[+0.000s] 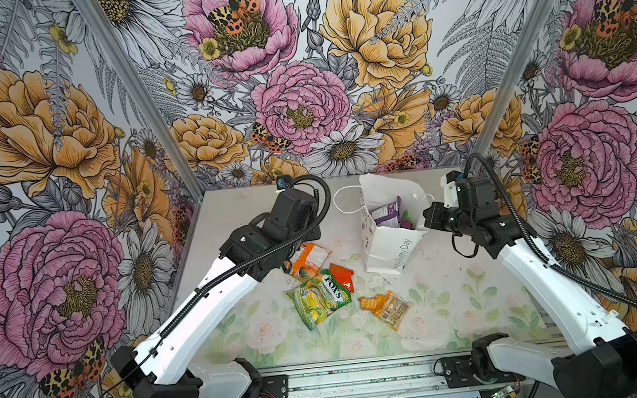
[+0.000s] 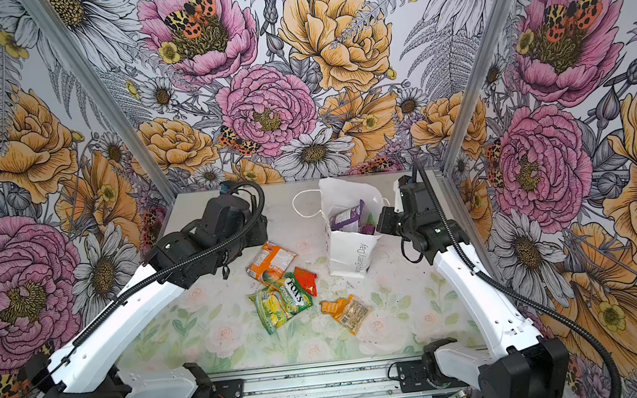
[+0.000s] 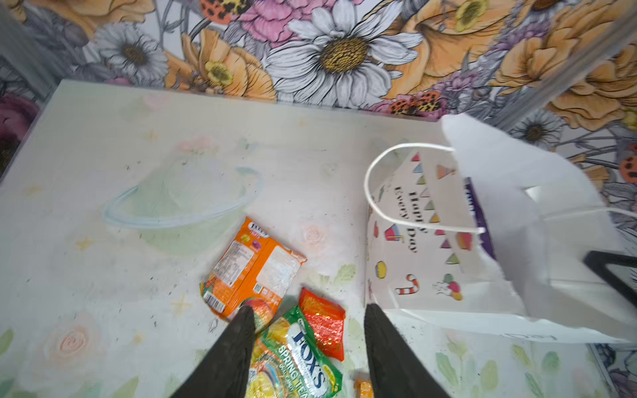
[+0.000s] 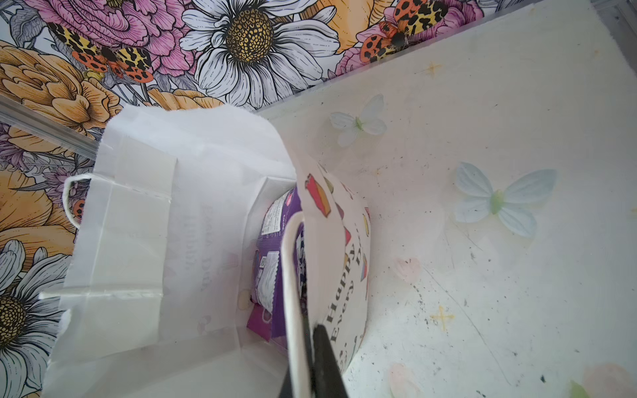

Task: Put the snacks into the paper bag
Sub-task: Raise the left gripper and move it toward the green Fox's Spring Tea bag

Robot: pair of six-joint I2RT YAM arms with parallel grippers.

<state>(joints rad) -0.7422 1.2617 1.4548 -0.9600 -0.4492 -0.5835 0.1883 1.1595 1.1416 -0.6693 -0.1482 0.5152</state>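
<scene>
The white paper bag (image 1: 389,249) (image 2: 350,254) stands at the back right with its mouth open. Purple packets (image 1: 388,213) (image 4: 269,272) sit inside it. My right gripper (image 4: 319,339) is shut on the bag's near wall (image 4: 339,275), beside a cord handle. My left gripper (image 3: 308,312) hangs open and empty over the loose snacks: an orange-white packet (image 3: 255,268) (image 1: 306,259), the green-yellow FOX'S packet (image 3: 300,355) (image 1: 320,297) and a small red-orange one (image 3: 324,324) (image 1: 342,275). A small orange packet (image 1: 372,302) and a small clear one (image 1: 393,312) lie nearer the front.
The table (image 1: 457,294) has a pale floral print. Flowered walls (image 1: 298,90) close it in at the back and both sides. A metal rail (image 1: 366,382) carrying the arm bases runs along the front edge. The bag's far cord handle (image 1: 343,201) hangs out to the left.
</scene>
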